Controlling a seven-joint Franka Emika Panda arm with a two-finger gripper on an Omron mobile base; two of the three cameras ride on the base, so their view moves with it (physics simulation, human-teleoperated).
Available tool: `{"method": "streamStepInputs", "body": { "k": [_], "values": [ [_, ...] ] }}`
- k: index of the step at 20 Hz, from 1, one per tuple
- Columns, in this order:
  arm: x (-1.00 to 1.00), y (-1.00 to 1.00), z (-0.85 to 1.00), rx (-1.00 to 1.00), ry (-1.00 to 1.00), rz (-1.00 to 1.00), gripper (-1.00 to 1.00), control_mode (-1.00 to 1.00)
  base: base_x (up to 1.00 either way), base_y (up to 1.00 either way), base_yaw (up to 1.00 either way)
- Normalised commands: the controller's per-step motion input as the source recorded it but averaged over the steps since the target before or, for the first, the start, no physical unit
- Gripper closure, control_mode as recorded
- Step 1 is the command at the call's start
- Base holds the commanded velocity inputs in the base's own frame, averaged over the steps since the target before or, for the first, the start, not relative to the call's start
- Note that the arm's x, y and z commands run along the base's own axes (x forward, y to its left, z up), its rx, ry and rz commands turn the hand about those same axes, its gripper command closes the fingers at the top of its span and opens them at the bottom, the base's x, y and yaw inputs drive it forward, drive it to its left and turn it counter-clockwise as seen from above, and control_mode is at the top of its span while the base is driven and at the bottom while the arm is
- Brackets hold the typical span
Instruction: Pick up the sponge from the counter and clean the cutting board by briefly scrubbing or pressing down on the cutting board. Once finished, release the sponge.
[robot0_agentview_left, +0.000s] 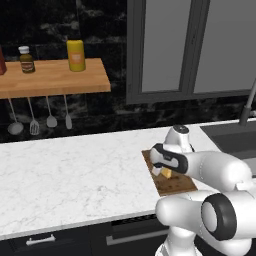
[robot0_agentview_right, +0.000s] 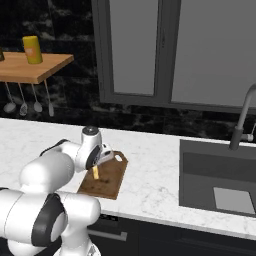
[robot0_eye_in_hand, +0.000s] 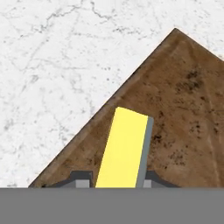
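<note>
Gripper (robot0_eye_in_hand: 116, 183) clamps sponge (robot0_eye_in_hand: 124, 146) on edge over the board (robot0_eye_in_hand: 183, 113), held low, probably to press and scrub it.

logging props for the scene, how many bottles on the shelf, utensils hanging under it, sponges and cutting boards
bottles on the shelf: 3, red bottle, brown bottle, yellow bottle
hanging utensils: 4
sponge: 1
cutting board: 1
total: 9

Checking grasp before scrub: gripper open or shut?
Shut on the sponge: gripper fingers flank it in the hand view, over the cutting board.
</note>
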Motion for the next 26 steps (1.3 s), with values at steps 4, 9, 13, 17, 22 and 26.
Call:
{"method": "streamStepInputs", "body": {
  "k": [4, 9, 13, 17, 22, 26],
  "values": [
    [0.00, -0.50, -0.07, 0.00, -0.09, 0.00, 1.00, -1.00, 0.00, 0.00, 0.00],
    [0.00, -0.52, -0.03, 0.00, -0.06, 0.00, 1.00, -1.00, 0.00, 0.00, 0.00],
    [0.00, -0.47, 0.00, 0.00, -0.03, 0.00, 1.00, -1.00, 0.00, 0.00, 0.00],
    [0.00, -0.18, 0.00, 0.00, 0.00, 0.00, 1.00, -1.00, 0.00, 0.00, 0.00],
    [0.00, 0.02, 0.05, 0.01, 0.05, 0.00, 1.00, -1.00, 0.00, 0.00, 0.00],
    [0.00, 0.20, 0.08, 0.03, 0.08, -0.01, 1.00, -1.00, 0.00, 0.00, 0.00]
  ]
}}
